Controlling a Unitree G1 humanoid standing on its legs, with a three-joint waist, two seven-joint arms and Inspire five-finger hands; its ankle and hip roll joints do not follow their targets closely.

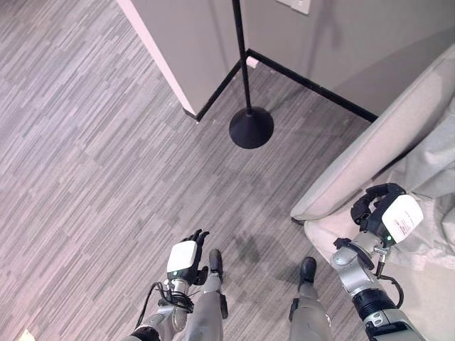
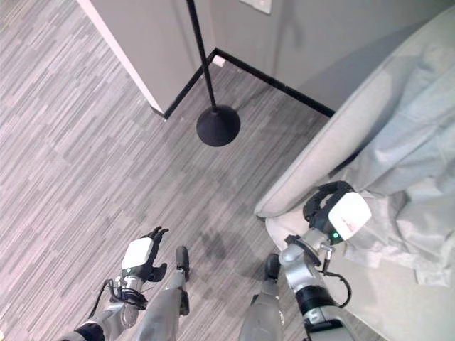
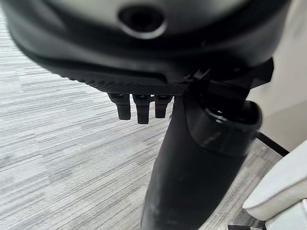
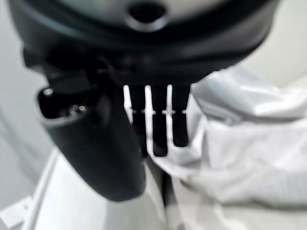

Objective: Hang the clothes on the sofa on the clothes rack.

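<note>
Clothes: a pale grey garment [image 2: 409, 153] lies crumpled on the sofa [image 2: 341, 131], draped from the backrest down onto the seat cushion — its lower folds spread across the seat just beside the right hand
Sofa: light grey, at the right of the head views; its rounded arm end [image 1: 320, 199] is the part nearest the floor
Clothes rack: a thin black pole rising from a round black base [image 1: 251, 128] that stands on the floor near the wall corner, well apart from the sofa and from both hands
Right hand: right hand [image 2: 327, 206] held over the sofa's edge, beside the garment; its wrist view shows the fingers [image 4: 160, 120] curled closed, side by side, their tips against or just above the pale cloth [image 4: 240, 158] — whether they actually touch it I cannot tell; the thumb stands apart from the fingers and nothing is pinched
Left hand: left hand [image 1: 188, 259] low over the floor, away from the sofa, fingers relaxed and slightly spread, holding nothing; its wrist view shows the short fingertips [image 3: 139, 108] over the flooring
Floor: grey striped plank-pattern flooring [image 1: 85, 142]
Wall: grey wall with black skirting [image 1: 313, 85] behind the rack base, and a projecting corner [image 1: 188, 106] just to the rack's left
</note>
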